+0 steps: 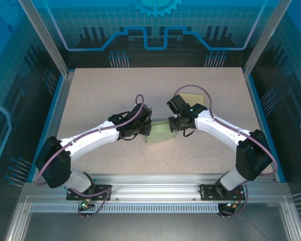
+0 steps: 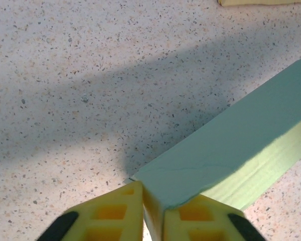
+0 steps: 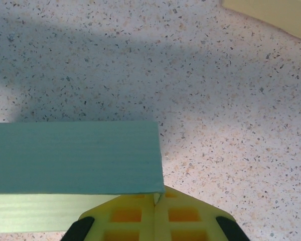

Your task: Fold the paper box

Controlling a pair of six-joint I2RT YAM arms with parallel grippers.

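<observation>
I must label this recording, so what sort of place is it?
Probably a robot lab cell: aluminium frame, blue printed panels, and a left arm and right arm bolted by the speckled table.

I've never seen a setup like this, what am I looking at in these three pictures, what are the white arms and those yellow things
These are two white robot arms bolted to a speckled table. The wide picture comes from a fixed camera above and behind them. The other two come from a camera on each wrist; the yellow shapes are that arm's own fingers. On the table lie a green paper box and, farther back, a pale flat sheet. The left gripper is pinched shut on one corner of the box, the right gripper on another.
</observation>
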